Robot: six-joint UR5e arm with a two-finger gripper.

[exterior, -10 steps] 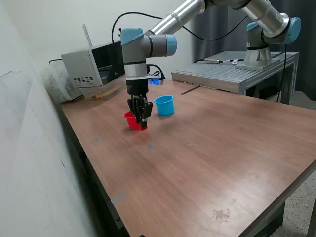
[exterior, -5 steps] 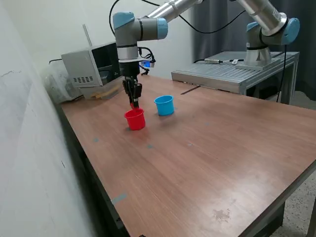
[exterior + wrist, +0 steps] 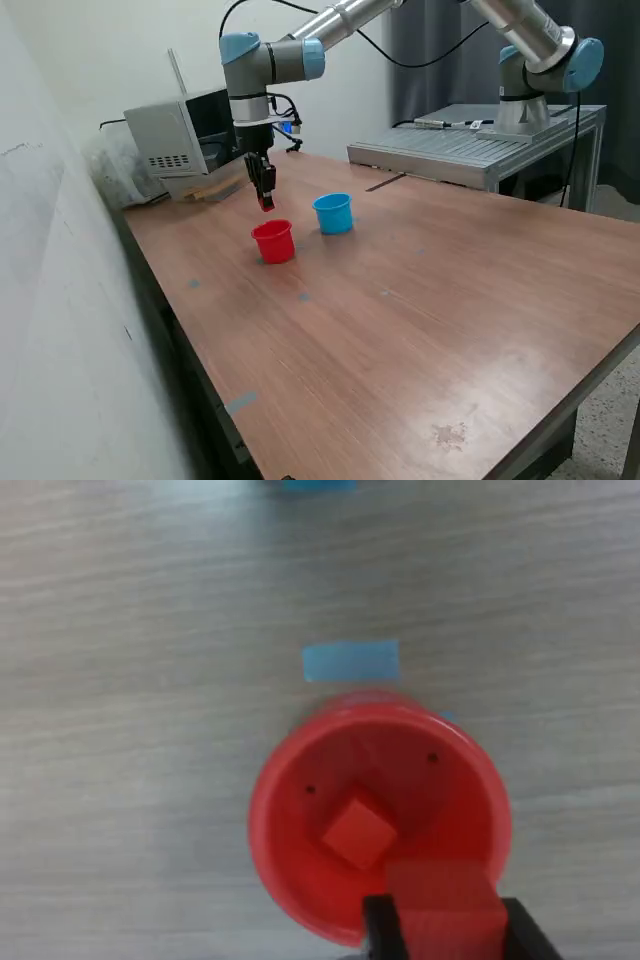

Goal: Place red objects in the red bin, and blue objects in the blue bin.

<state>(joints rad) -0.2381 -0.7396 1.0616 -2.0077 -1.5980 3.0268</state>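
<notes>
My gripper (image 3: pixel 265 200) hangs above and just behind the red bin (image 3: pixel 274 242), shut on a red cube (image 3: pixel 266 205). In the wrist view that held red cube (image 3: pixel 445 905) sits between the two black fingers (image 3: pixel 378 932) of my gripper (image 3: pixel 445 935), over the edge of the red bin (image 3: pixel 262 815). A second red cube (image 3: pixel 358 832) lies tilted on the bin's floor. The blue bin (image 3: pixel 333 213) stands upright beside the red one, toward the exterior view's right. Blue objects are in view.
A grey box-like device (image 3: pixel 190 130) stands at the table's back, behind the arm. A metal bench (image 3: pixel 470 150) with the arm's base is at the exterior view's right. A blue tape patch (image 3: pixel 350 661) lies on the wood by the red bin.
The gripper has moved from in front of the red bin to just behind it, rising a little and drifting slightly toward the exterior view's left, with the red cube between its fingers.
</notes>
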